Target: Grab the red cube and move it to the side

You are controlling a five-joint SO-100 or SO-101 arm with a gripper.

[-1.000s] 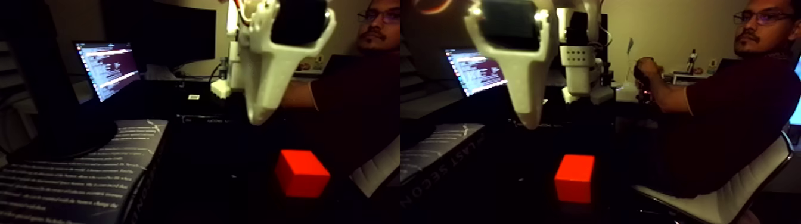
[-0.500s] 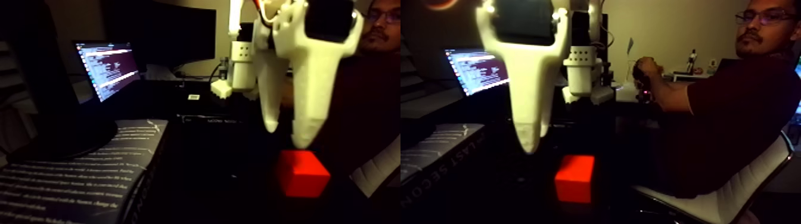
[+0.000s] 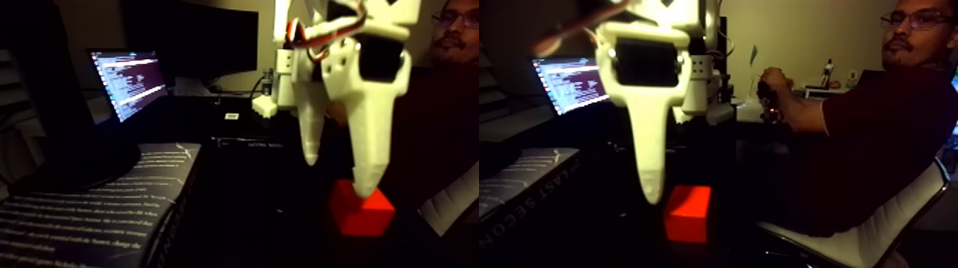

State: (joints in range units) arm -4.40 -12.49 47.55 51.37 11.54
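The picture holds two nearly equal views side by side. The red cube (image 3: 362, 212) sits on the dark table, low in the left half, and appears again in the right half (image 3: 688, 212). My white gripper (image 3: 338, 177) hangs over it from above, open, its two fingers spread with nothing between them. In the left half the nearer fingertip (image 3: 367, 187) overlaps the cube's top edge, while the other fingertip (image 3: 310, 158) is to the left and higher. In the right half one finger (image 3: 652, 192) points down just left of the cube.
A lit laptop screen (image 3: 128, 82) stands at the back left. A dark printed book (image 3: 93, 214) lies at the front left. A person (image 3: 884, 107) sits on a white chair (image 3: 862, 242) at the right, hand (image 3: 773, 85) on a device.
The gripper has come down from well above the table until its fingertips reach the cube's top. Its two fingers now show apart. The cube has not moved.
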